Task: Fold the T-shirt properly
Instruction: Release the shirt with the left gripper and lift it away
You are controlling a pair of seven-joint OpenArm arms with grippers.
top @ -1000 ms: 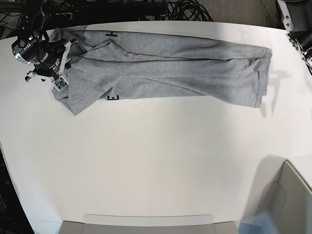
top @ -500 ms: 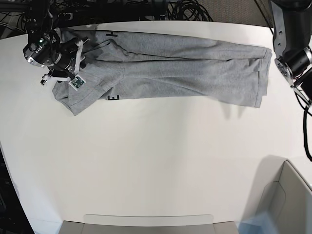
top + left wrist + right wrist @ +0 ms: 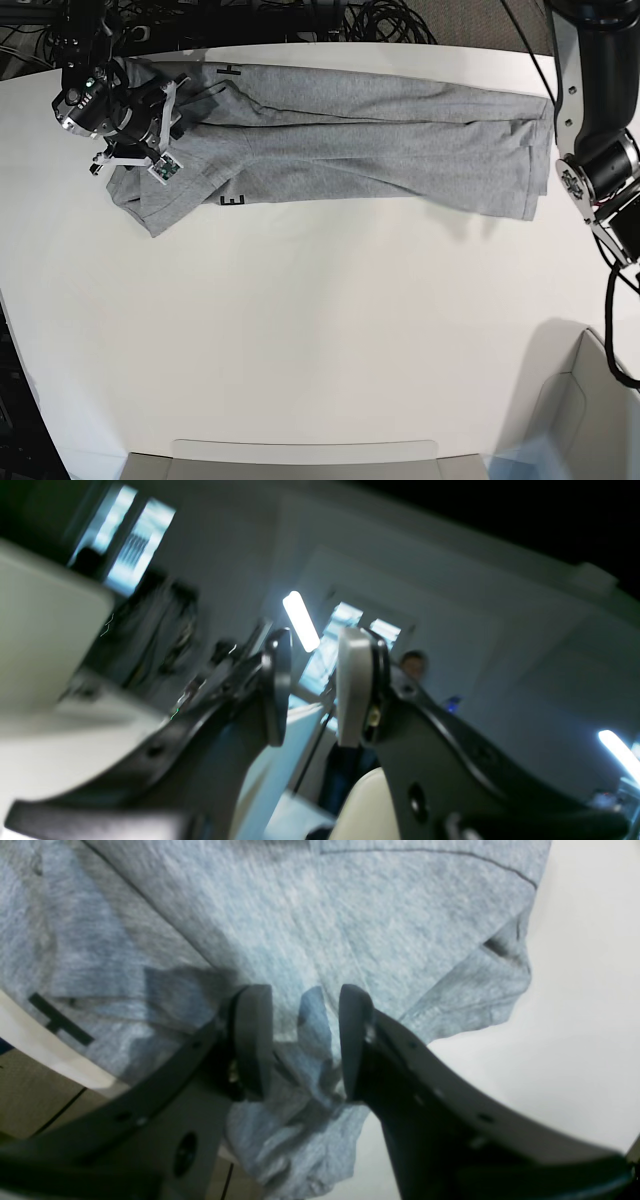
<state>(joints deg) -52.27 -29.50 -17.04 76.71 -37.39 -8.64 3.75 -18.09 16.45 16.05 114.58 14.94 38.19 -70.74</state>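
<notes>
The grey T-shirt [image 3: 380, 140] lies as a long folded strip across the far side of the white table [image 3: 300, 330], with black letters [image 3: 232, 200] showing at its edges. My right gripper [image 3: 158, 128] hangs over the strip's left end. In the right wrist view it [image 3: 302, 1040] is open, and rumpled T-shirt cloth [image 3: 320, 915] shows in the gap between its fingers [image 3: 250, 1040]. The left arm [image 3: 600, 150] stands by the strip's right end. My left gripper [image 3: 310, 690] points out into the room, nearly level, open, with nothing between its fingers.
A grey box [image 3: 590, 410] stands at the near right corner. A flat tray edge [image 3: 300, 455] runs along the near side. Cables [image 3: 380, 20] lie behind the table's far edge. A person [image 3: 412, 665] and ceiling lights show in the left wrist view.
The left arm has swung in from the top right corner and down beside the shirt's right end. The right gripper shifted rightward over the shirt's left end. The shirt has not moved.
</notes>
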